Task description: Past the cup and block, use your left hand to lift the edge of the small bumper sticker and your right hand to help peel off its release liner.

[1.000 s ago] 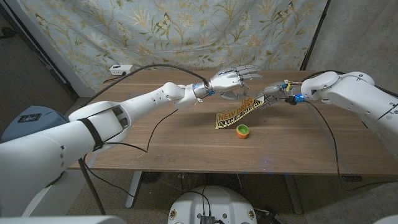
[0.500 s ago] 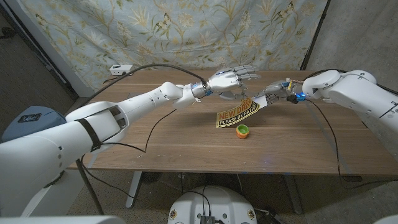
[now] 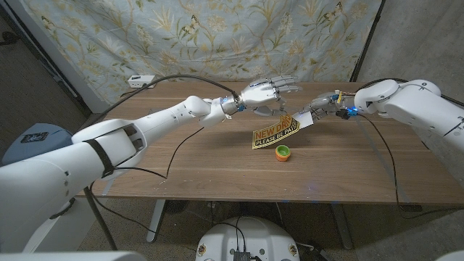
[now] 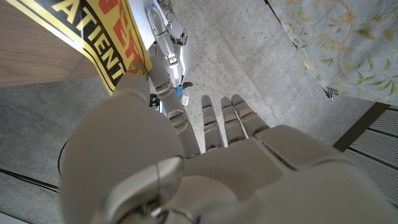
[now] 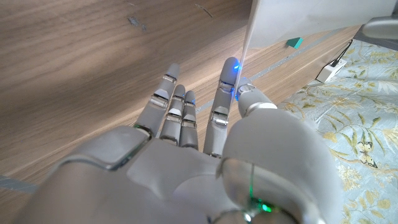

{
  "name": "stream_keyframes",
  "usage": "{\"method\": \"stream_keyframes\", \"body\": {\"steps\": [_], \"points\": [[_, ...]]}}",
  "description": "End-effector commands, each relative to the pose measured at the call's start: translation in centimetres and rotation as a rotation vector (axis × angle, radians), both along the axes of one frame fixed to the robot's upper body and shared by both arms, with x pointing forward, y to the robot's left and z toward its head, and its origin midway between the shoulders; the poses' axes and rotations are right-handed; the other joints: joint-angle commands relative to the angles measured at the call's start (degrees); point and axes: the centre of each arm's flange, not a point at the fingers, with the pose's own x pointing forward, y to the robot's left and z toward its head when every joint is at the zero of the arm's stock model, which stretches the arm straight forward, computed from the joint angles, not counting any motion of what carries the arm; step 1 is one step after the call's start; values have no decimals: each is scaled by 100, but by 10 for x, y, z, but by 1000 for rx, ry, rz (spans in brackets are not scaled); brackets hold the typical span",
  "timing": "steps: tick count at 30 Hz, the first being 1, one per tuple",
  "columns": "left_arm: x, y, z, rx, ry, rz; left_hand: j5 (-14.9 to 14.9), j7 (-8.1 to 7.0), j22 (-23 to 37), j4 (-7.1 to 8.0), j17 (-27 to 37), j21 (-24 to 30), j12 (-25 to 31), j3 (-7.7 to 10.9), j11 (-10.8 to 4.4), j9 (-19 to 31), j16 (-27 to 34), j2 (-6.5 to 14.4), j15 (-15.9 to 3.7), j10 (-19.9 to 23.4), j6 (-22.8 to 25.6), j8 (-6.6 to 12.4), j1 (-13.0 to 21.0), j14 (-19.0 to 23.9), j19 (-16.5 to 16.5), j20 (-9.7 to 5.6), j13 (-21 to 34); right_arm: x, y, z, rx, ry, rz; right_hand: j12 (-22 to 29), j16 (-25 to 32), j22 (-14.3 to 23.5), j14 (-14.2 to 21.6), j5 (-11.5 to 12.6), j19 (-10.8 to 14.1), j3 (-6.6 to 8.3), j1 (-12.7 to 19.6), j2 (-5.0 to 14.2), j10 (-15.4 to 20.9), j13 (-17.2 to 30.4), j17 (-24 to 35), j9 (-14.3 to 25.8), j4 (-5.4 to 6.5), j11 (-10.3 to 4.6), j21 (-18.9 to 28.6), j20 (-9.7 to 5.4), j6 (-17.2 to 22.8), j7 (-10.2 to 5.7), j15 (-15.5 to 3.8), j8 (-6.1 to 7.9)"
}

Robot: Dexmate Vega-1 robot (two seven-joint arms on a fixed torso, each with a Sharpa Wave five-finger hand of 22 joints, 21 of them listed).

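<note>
The yellow-and-black bumper sticker [image 3: 275, 131] hangs tilted above mid-counter, its 2 o'clock corner pinched by the right hand [image 3: 323, 105]. The left hand [image 3: 265, 91] hovers at the sticker's 11 o'clock, fingers spread, pinching the sticker's edge between thumb and index finger. An orange-and-green cup [image 3: 283, 152] sits at its 6 o'clock on the wooden counter [image 3: 217, 163]. A floral curtain [image 3: 217, 36] hangs behind.

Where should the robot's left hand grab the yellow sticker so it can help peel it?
Probably the edge of the bumper sticker that the left hand already pinches. The right hand pinches the far corner, so the sticker hangs tilted above the table with that side held by the left hand. Keeping hold from the robot's left, thumb on one face and fingers on the other, looks easiest.
</note>
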Motion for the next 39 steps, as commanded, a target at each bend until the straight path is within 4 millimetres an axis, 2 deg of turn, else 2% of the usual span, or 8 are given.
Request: {"method": "stream_keyframes", "body": {"steps": [1, 9, 20, 23, 28, 34, 37, 39], "points": [[-1, 0, -1, -3, -4, -1, -3, -15, 10, -3, 11, 31, 35, -26, -24, 0, 25, -20, 11, 56, 14, 23, -44, 55, 7, -24, 16, -2, 0, -1, 0, -2, 5, -10, 39, 20, 72, 2, 52, 36, 108, 22, 89, 21, 18, 22, 14, -9, 6, -39, 94, 33, -45, 55], [-1, 0, 1, -5, -7, -2, -1, -31, 10, -4, 11, 29, 34, -26, -31, 3, 22, -21, 12, 60, 11, 30, -45, 55, 5, -18, 17, -3, -6, 0, 3, -3, -10, -6, 63, 21, 131, 33, 103, 36, 255, 0, 200, 14, 25, -47, -8, -79, 8, -87, 287, 95, -123, 95], [-2, 2, 3, -10, -8, -2, -1, -20, 11, -3, 11, 27, 36, -26, -47, -5, 24, -16, 8, 74, 9, 33, -48, 66, 2, -14, 18, -5, -9, 0, -4, -5, -29, 28, 133, 24, 281, 63, 177, 14, 405, -9, 408, 11, 47, -134, 9, -168, 16, -161, 310, 146, -255, 58], [-2, 3, 3, -12, -8, -2, -1, -24, 11, -4, 11, 27, 36, -25, -53, -6, 24, -15, 6, 79, 11, 37, -47, 70, 2, -18, 18, -6, -10, 1, -4, 0, -38, 98, 207, 26, 420, 67, 236, -22, 443, 9, 650, 24, 76, -152, 44, -207, 27, -185, 296, 145, -294, 47], [-2, 3, 3, -16, -7, -2, -1, -30, 11, -4, 12, 25, 33, -26, -59, -3, 24, -15, -1, 75, 9, 42, -48, 73, -2, -20, 18, -7, -11, 3, -15, 0, -44, 273, 421, 31, 793, 48, 286, -110, 474, 96, 1136, 103, 170, -168, 106, -318, 25, -251, 265, 108, -567, 41], [-2, 3, 3, -19, -8, 0, -1, -35, 11, -4, 12, 26, 32, -25, -79, -4, 21, -11, -8, 78, 1, 43, -49, 68, -1, -24, 19, -7, -11, 4, -22, 5, -50, 439, 647, 37, 1157, 17, 269, -217, 535, 136, 1559, 200, 267, -188, 104, -411, 6, -282, 225, 68, -743, 36], [-2, 4, 3, -19, -11, 1, -2, -39, 11, -4, 12, 26, 29, -25, -75, -7, 21, -12, -9, 71, 6, 45, -49, 70, 0, -20, 19, -7, -11, 4, -26, 5, -52, 539, 736, 42, 1269, 8, 329, -278, 562, 153, 1786, 259, 319, -199, 107, -615, 27, -328, 209, 57, -792, 38], [-2, 4, 4, -21, -13, 2, -2, -25, 11, -3, 12, 26, 26, -26, -65, -3, 22, -11, -5, 65, 2, 49, -51, 74, 0, -23, 19, -8, -11, 5, -26, 5, -53, 576, 767, 43, 1307, 5, 340, -301, 568, 158, 1871, 280, 338, -204, 110, -646, 30, -336, 202, 30, -815, 38]]}}
